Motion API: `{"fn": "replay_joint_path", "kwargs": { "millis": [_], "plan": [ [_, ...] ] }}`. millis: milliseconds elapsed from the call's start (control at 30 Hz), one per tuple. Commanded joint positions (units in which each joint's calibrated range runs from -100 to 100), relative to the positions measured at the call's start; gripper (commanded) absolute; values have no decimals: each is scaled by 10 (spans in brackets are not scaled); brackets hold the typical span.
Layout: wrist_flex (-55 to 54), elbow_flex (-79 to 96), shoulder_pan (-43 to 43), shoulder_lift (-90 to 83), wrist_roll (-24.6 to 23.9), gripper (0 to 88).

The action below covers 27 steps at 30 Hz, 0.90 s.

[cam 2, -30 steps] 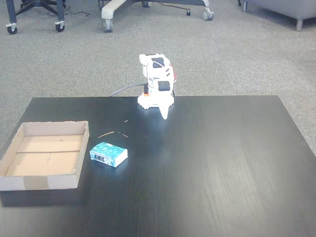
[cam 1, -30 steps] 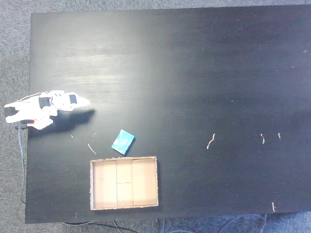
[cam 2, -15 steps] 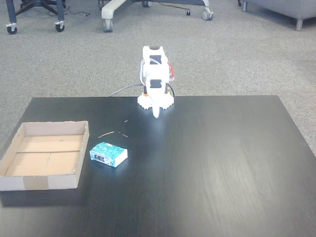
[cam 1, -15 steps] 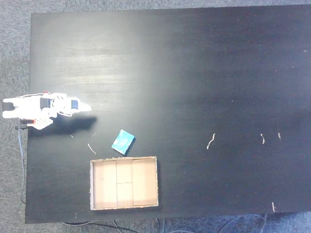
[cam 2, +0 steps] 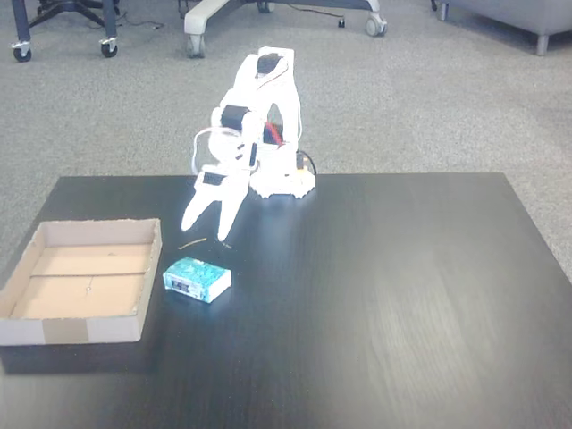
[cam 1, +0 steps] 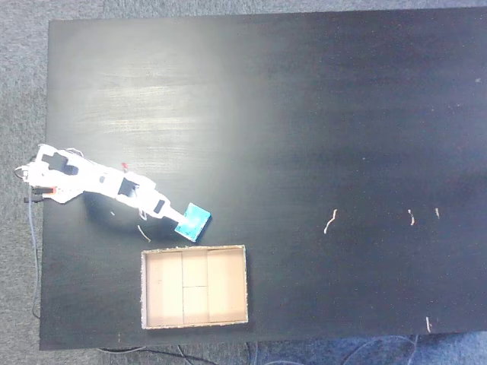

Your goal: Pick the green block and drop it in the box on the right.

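From my station I see the white gripper (cam 2: pixel 207 231) with its two fingers spread apart, pointing down above the black table (cam 2: pixel 402 295), just behind the green block (cam 2: pixel 197 280). The block lies flat on the table just beside the box (cam 2: pixel 80 331), outside it. In the top-down fixed view the gripper (cam 1: pixel 173 215) reaches the green block's (cam 1: pixel 194 221) edge, above the box (cam 1: pixel 195 322).
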Motion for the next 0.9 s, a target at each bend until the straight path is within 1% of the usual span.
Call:
{"fn": "replay_joint_path", "kwargs": {
  "millis": [0,67,100,167,300,433,633,733,767,833,867],
  "plan": [
    [11,-69,7,48,-2,506],
    [41,-88,-1,76,7,521],
    [66,-107,-4,94,11,547],
    [105,-158,-2,133,10,567],
    [154,-255,9,211,-3,571],
    [182,-341,11,276,15,569],
    [249,-496,25,381,14,556],
    [268,-536,19,417,25,499],
    [281,-555,17,430,28,467],
    [307,-592,12,460,32,335],
    [318,-606,10,472,33,289]
  ]
}}
